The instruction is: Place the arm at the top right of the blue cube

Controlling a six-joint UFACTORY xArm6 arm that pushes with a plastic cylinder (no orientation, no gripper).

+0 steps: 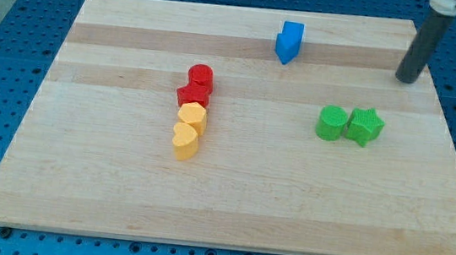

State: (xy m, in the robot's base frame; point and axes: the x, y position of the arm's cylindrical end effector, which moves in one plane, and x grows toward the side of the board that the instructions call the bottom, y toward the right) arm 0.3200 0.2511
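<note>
The blue block (289, 41) stands near the view's top, a little right of centre, on the wooden board (103, 182). Its shape is irregular; it looks like two blue pieces pressed together. My tip (404, 79) rests on the board far to the view's right of the blue block and slightly below its level, well apart from it. The dark rod rises from the tip toward the view's top right corner.
A red cylinder (201, 76) and a red star (192, 96) sit left of centre, with two yellow blocks (187, 130) right below them in one line. A green cylinder (331, 122) and green star (364, 126) touch at the right.
</note>
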